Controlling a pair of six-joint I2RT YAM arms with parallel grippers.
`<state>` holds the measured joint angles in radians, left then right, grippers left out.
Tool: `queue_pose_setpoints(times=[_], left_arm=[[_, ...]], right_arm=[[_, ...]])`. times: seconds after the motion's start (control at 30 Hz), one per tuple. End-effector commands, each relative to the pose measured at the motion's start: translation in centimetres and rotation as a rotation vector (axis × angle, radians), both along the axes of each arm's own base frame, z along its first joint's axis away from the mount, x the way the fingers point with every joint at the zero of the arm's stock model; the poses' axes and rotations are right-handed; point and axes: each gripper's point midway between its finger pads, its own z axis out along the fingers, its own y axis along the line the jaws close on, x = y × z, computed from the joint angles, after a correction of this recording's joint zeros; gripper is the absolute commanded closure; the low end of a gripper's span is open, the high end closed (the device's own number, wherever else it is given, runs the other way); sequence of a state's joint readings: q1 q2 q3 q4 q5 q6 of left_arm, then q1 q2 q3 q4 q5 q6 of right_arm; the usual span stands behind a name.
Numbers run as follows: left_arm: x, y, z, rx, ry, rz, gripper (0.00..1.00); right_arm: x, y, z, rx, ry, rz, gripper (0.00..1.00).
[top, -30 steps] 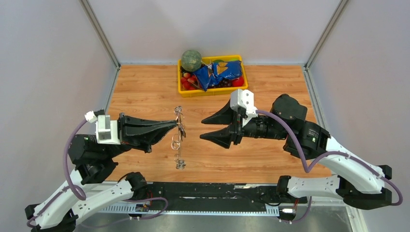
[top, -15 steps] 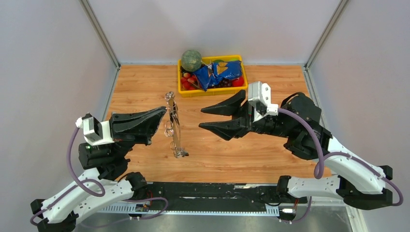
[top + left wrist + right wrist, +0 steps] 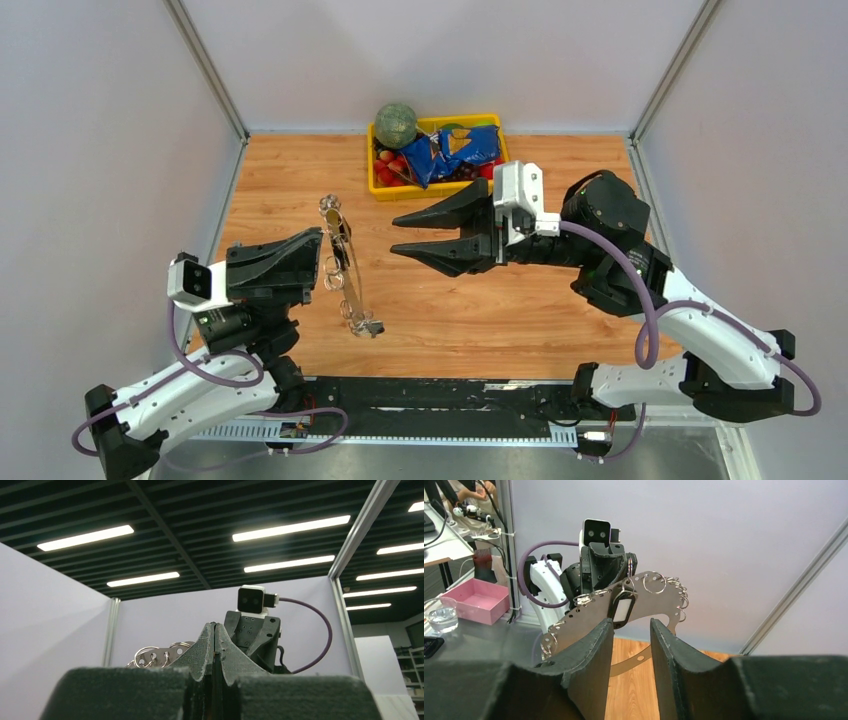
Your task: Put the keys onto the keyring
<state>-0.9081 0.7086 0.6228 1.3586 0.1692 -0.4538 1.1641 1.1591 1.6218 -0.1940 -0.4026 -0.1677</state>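
A robotics lab is indicated: the wood-grain desk (image 3: 480,320) is enclosed by white panels (image 3: 450,60) on aluminium posts (image 3: 205,65), and strip lights (image 3: 290,528) are seen on a dark slatted ceiling (image 3: 190,500) in the upper left wrist view.

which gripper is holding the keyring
The left gripper: it is clamped on the keyring, while the right gripper is open and apart from it.

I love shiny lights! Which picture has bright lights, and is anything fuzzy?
Left wrist view: bright ceiling light strips glare above the dark left gripper. Right wrist view: the near fingers look a bit fuzzy, the keyring sharper. Top view: even light, no glare.
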Motion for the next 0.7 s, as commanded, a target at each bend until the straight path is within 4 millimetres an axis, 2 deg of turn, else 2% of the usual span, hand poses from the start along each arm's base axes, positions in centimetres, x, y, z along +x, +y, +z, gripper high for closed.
queue_pose_setpoints(times=[0.0, 0.4, 0.67], left_arm=[[-2.4, 2.9, 1.3, -0.13, -0.076, -0.059, 1.0], [-2.7, 3.3, 0.3, -0.108, -0.055, -0.053, 1.0], [-2.8, 3.0, -0.4, -0.076, -0.049, -0.064, 1.0]], right_arm=[[-1.3, 0.1, 0.8, -0.016, -0.086, 0.064, 0.62], [-2.1, 3.3, -0.6, -0.084, -0.152, 0.191, 0.62], [-2.7, 4.6, -0.3, -0.085, -0.165, 0.262, 0.62]])
